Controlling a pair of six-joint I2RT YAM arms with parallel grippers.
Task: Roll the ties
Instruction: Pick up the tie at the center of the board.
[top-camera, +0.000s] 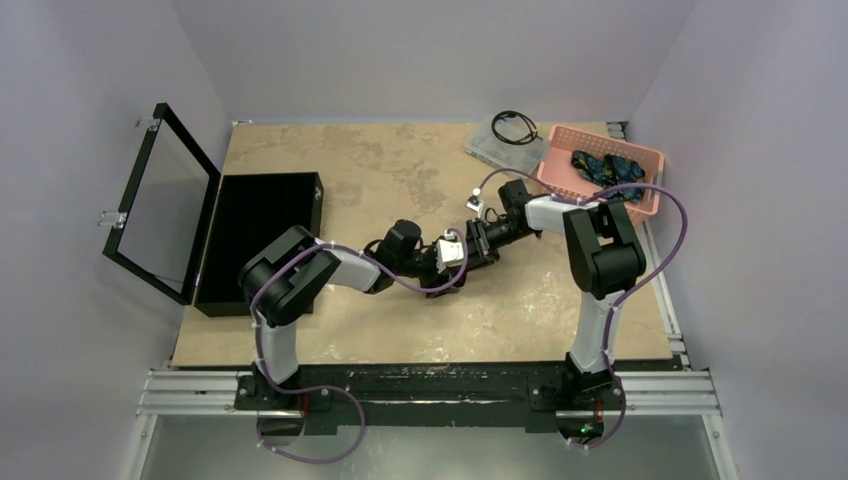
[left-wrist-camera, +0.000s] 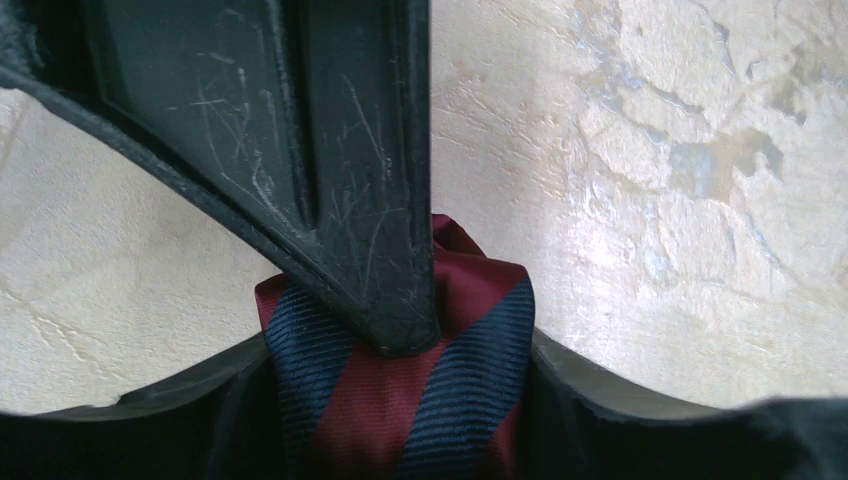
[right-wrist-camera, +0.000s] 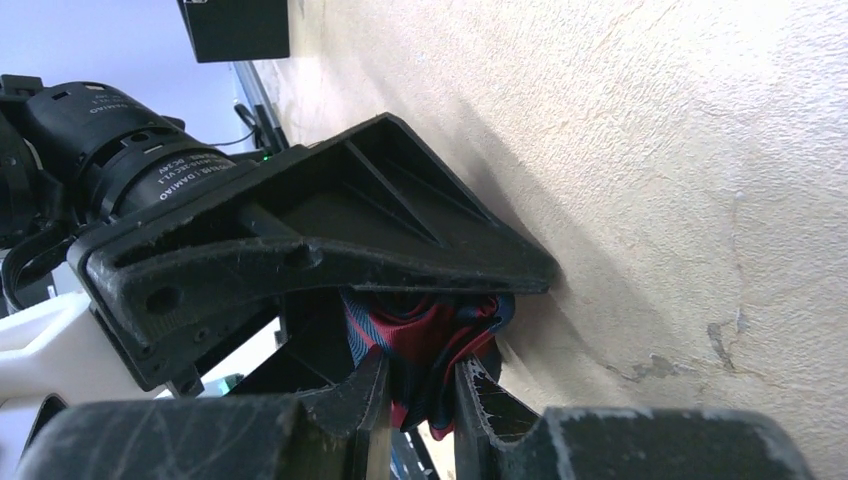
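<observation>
Right gripper (right-wrist-camera: 420, 385): fingers (right-wrist-camera: 340, 410) nearly together at bottom of right wrist view, a fold of the maroon cloth necktie with navy diagonal stripes (right-wrist-camera: 425, 335) pinched in the narrow gap. Left gripper (left-wrist-camera: 398, 385): fingers (left-wrist-camera: 620, 400) are the dark shapes along bottom edge of left wrist view, set wider apart, bunched tie filling the space between them and touching both, but opening to release it. The two grippers cross at right angles; each wrist view shows the other's black triangular finger side-on, pressed against the tie bundle. The tie is low, close to the tan mottled tabletop (top-camera: 350, 170); cannot tell if it touches the surface. In top view both arms meet mid-frame, just right of centre, and the tie is mostly hidden under the grippers there. Pink perforated plastic basket (top-camera: 550, 165) at upper right, dark blue ties with teal-green pattern (top-camera: 600, 165) lying heaped inside it. Just left of basket, a clear flat plastic container (top-camera: 485, 150) with a thin black coiled cable (top-camera: 515, 128) on it. Black rectangular case (top-camera: 255, 215) at left edge of the tabletop, its glass-panelled lid (top-camera: 165, 200) swung open to the left. Purple cables (top-camera: 665, 215) loop along both arms.
</observation>
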